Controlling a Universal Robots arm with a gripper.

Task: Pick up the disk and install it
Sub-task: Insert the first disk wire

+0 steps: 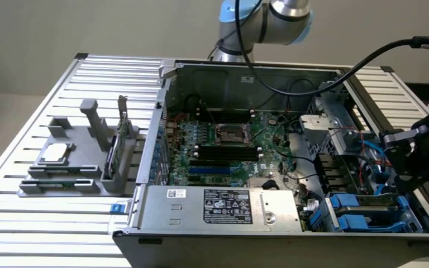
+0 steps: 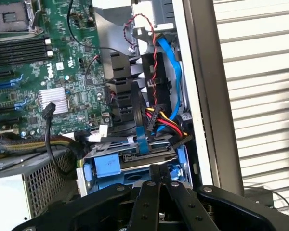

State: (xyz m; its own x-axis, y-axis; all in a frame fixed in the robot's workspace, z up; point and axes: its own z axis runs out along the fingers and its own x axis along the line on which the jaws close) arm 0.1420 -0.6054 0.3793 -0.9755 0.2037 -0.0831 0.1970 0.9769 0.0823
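The disk point(image 2: 109, 167) lies in the drive bay at the near corner of the open computer case point(image 1: 237, 70), its bright blue rails showing around a grey metal body. In the exterior view the disk point(image 1: 352, 207) sits at the case's lower right. My gripper point(image 2: 160, 177) hovers just above the disk's edge. Its two black fingers point(image 2: 149, 197) are pressed together, shut, with nothing between them. From the exterior camera the black gripper point(image 1: 406, 177) hangs over the case's right side, above the bay.
Red, yellow, black and blue cables point(image 2: 159, 115) cross just beyond the bay. The motherboard point(image 1: 225, 148) fills the case floor and a power supply point(image 1: 222, 207) lies along the front. A grey fixture point(image 1: 76, 162) on the slatted table point(image 1: 20, 229) holds a processor chip and a green card.
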